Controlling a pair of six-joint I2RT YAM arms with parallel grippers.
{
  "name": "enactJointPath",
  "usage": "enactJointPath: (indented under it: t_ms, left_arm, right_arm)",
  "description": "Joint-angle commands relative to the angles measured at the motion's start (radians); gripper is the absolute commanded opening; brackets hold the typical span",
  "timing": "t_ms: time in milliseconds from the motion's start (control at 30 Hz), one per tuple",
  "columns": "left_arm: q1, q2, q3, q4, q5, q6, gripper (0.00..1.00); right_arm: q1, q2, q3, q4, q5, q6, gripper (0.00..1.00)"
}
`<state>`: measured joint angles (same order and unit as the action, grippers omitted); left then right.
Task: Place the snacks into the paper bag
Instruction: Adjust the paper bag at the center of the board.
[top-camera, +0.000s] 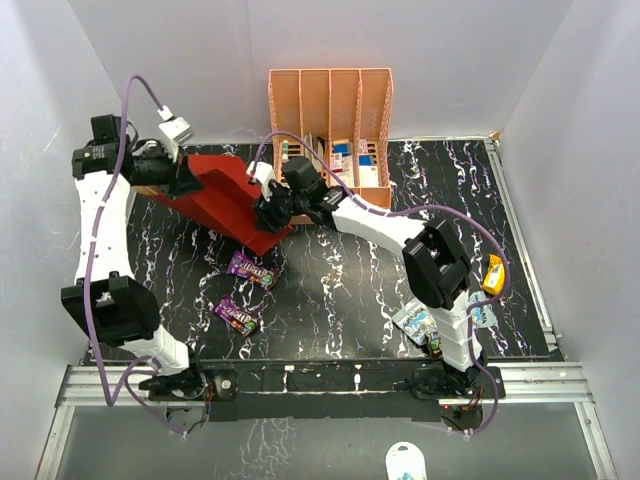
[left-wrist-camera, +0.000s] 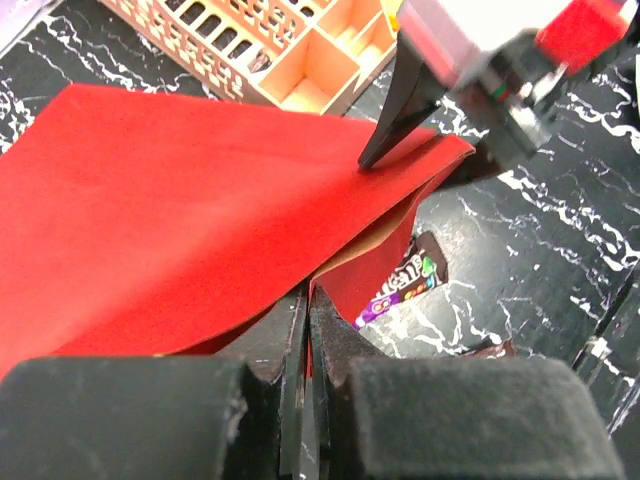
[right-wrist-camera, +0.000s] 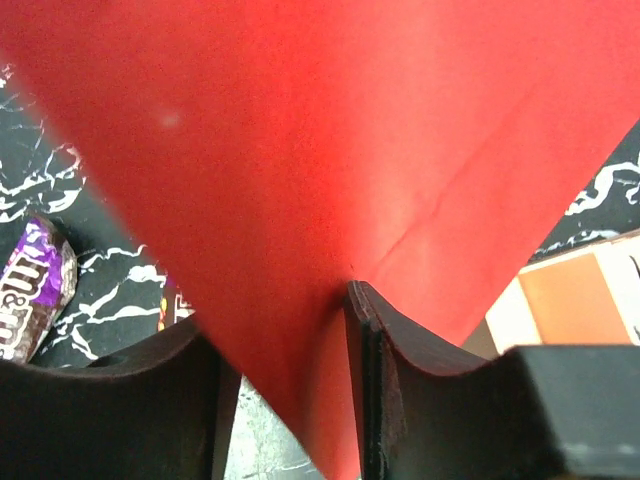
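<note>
The large dark-red paper bag (left-wrist-camera: 170, 210) filling the left wrist view is smooth, matt paper, brown kraft inside. The purple candy bar wrapper (left-wrist-camera: 396, 290) right of centre is glossy film; the peach-orange slotted organizer (left-wrist-camera: 315, 85) at top looks matt plastic.

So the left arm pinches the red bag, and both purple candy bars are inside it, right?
Not inside: both purple candy bars lie on the table outside the paper bag, as the top view shows. The left gripper does pinch it.
</note>
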<state>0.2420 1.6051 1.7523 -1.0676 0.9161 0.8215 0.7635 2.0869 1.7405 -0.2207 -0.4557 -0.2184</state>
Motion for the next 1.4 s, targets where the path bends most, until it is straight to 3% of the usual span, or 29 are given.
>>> enactJointPath:
  t_ms: [0,233,433,733,933,1367]
  left_arm:
    - [-0.077,-0.048,0.102,0.162,-0.028,-0.248,0.00]
    - [-0.284,-0.031,0.113,0.245,-0.193,-0.386,0.00]
    - [-0.401,-0.003,0.088,0.308,-0.255,-0.462,0.00]
    - [-0.558,0.036,0.026,0.459,-0.308,-0.550,0.00]
    - [-0.634,0.117,0.112,0.478,-0.361,-0.611,0.00]
    - [-0.704,0.219,0.122,0.575,-0.480,-0.701,0.00]
  right_arm:
    - [-0.002,-0.072,-0.091,0.033,-0.012,0.036,0.46]
    - [-0.005,-0.140,-0.294,0.148,0.000,0.083,0.49]
    - [-0.020,-0.215,-0.504,0.317,0.033,0.201,0.51]
    - [-0.100,-0.254,-0.745,0.639,-0.122,0.415,0.52]
    - [-0.117,-0.266,-0.846,0.793,-0.160,0.504,0.53]
    - [-0.277,-0.379,-0.965,0.789,-0.301,0.442,0.66]
